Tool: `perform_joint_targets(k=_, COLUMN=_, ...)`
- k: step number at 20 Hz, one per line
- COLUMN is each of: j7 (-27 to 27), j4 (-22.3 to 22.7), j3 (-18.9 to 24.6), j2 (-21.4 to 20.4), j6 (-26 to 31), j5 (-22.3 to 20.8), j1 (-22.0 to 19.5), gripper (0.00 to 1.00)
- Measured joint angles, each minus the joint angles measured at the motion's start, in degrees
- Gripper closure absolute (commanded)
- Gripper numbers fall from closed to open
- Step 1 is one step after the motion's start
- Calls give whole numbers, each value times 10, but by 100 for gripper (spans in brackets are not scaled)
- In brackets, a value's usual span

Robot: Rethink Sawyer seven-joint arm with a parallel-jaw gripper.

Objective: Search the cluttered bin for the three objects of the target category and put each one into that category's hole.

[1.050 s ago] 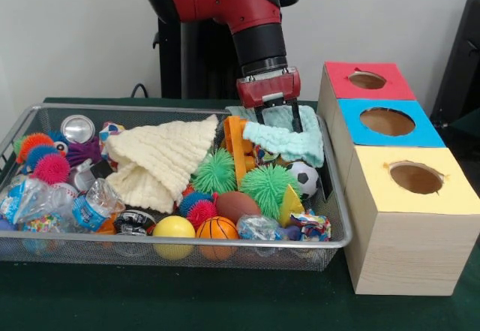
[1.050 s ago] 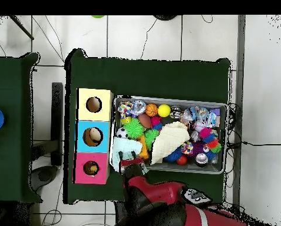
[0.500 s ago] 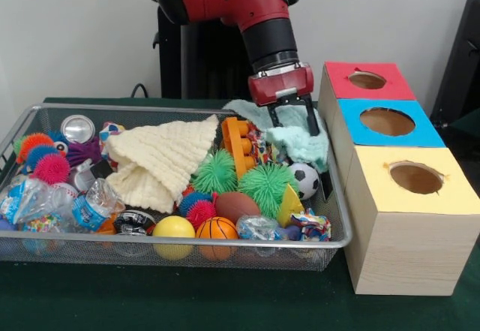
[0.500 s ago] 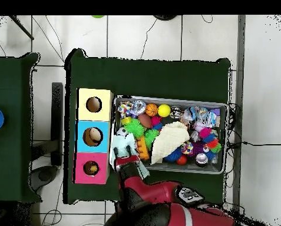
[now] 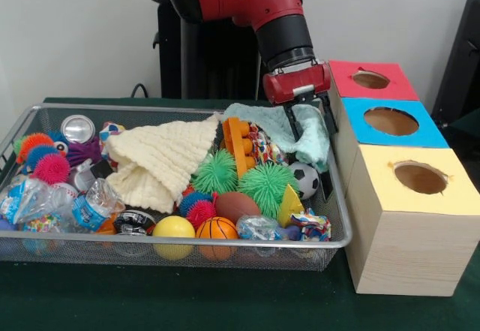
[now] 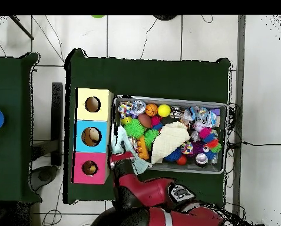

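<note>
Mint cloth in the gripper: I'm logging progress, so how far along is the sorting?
Done: hard to say; the overhead view shows something inside the blue hole, unidentifiable. In hand: the gripper holds the mint cloth, lifted at the bin's edge beside the boxes, not yet over a hole. Left: dropping it in, then probably the cream cloth lying in the bin.

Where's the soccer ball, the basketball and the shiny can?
Soccer ball (image 5: 303, 179), front view, on its white face near the bin's right end.
Basketball (image 5: 217, 230), front view, on its orange middle.
Can (image 5: 77, 128), front view, on its silver top.
</note>
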Motion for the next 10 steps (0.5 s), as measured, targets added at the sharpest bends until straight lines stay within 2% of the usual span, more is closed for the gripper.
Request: perform_joint_targets(k=10, j7=0, j4=-26, j3=8, j2=-14, j6=6, j5=0, j1=-2, gripper=0)
